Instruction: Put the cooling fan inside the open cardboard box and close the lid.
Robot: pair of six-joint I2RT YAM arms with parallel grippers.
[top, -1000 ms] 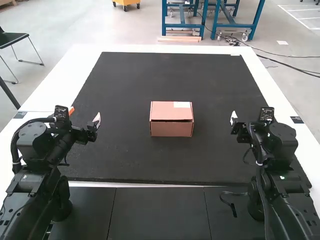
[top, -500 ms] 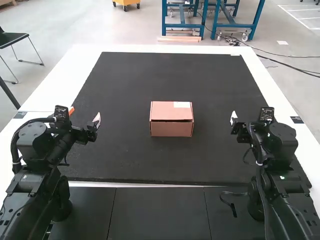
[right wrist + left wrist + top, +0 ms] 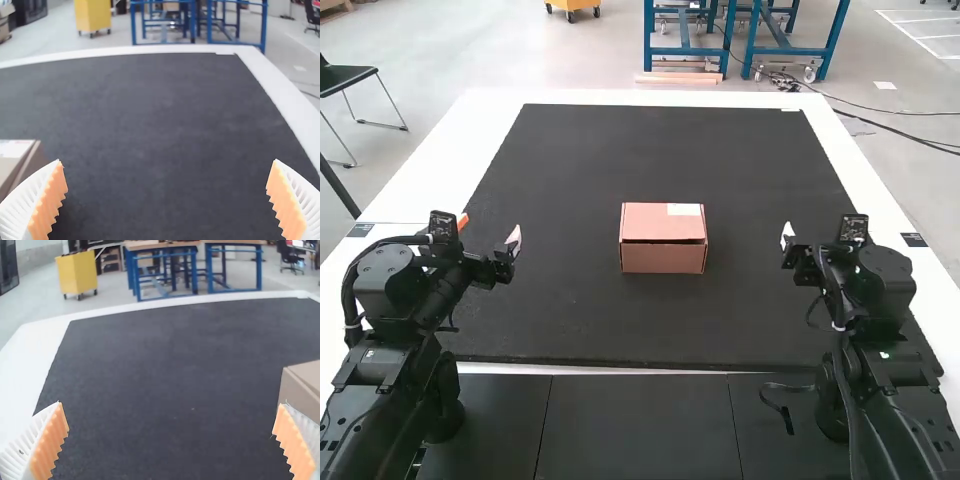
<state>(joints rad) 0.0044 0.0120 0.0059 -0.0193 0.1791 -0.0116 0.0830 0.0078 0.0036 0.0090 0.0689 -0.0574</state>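
The table [image 3: 430, 150] is white. A big black mat [image 3: 660, 160] lies flat on it and covers most of the top, so the white shows around the edges. A brown cardboard box [image 3: 663, 238] sits near the middle of the mat. Its lid is down.

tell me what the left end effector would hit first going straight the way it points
Looks free: bare black mat lies ahead of the left end effector. The cardboard box sits off to one side, perhaps just outside its path; depth is unclear.
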